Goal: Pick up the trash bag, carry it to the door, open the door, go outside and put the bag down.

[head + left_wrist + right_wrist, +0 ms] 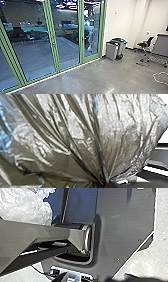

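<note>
Okay, the job right now looks like taking the trash bag [75, 144] to the door [91, 58]. Go slow and turn gently, so the bag won't swing. Head for the far door in the green frame, the one with the dark handle [84, 38]. Keep to the left of the gray bins [112, 51], and away from the white cord [161, 79] near on the right. Leave room by the glass [32, 55], because thin plastic could rip if it rubs. The left claw [106, 182] looks clamped on the bag. The folds all run to one tight bunch there, and the puffy part spreads out from it. Hold that bunch hard, or it may slip. Some crinkly plastic [30, 210], maybe the same bag, is by the robot's body. I can't tell how the right claw is.
</note>
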You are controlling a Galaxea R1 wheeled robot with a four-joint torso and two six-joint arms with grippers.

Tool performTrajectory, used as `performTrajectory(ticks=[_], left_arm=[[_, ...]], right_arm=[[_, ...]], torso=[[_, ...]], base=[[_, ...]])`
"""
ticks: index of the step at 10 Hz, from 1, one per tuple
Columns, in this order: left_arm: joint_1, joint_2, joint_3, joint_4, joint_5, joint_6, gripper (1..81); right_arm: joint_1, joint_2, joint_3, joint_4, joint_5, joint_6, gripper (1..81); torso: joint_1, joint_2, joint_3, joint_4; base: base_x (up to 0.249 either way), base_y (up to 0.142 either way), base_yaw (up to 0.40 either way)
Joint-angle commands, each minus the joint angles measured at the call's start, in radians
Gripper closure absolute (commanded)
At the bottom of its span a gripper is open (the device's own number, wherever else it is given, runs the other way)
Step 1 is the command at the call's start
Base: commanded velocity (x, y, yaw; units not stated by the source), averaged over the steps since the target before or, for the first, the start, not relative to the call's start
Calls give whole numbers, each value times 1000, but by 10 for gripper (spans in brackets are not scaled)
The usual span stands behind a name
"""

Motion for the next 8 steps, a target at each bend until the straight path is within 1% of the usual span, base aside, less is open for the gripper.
performTrajectory(ticks=[1, 2, 8], left_arm=[[-59, 2, 7, 6, 65, 5, 811], [-59, 1, 7, 6, 65, 5, 811], [-59, 2, 7, 6, 65, 5, 811]], right_arm=[[54, 6, 4, -3, -60, -3, 10], [56, 6, 4, -3, -60, -3, 10], [51, 6, 3, -2, -59, -3, 10]], torso=[[0, 0, 0, 0], [1, 0, 0, 0], [1, 0, 0, 0]], base=[[144, 0, 0], [144, 0, 0], [144, -70, 0]])
